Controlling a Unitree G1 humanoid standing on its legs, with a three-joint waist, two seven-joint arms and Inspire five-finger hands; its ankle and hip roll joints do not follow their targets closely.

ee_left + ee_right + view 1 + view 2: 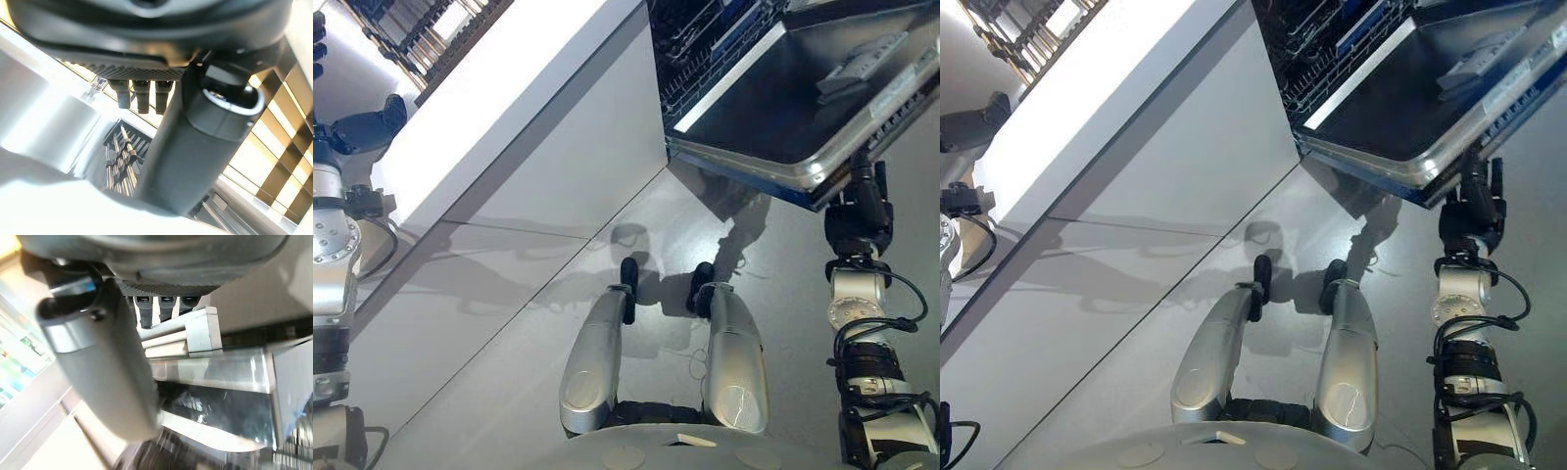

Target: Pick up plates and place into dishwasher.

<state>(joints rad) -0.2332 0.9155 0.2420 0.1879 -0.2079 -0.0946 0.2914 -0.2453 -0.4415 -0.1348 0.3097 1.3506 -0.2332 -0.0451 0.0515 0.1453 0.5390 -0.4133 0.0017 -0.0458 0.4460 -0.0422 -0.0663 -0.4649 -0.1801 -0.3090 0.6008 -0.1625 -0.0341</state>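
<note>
The dishwasher door (783,98) hangs open, racks (1332,44) behind it. The right hand (862,201) reaches under the door's edge, its fingers spread. The left hand (367,125) rests by the white surface (499,98), fingers relaxed, empty.

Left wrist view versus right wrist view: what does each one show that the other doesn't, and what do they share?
Left wrist view: the left hand over a white countertop, with a wire rack beyond it. Right wrist view: the right hand close to the open dishwasher door, its metal edge and dark inner panel. Shared: each looks along its own dark hand, thumb in front.
</note>
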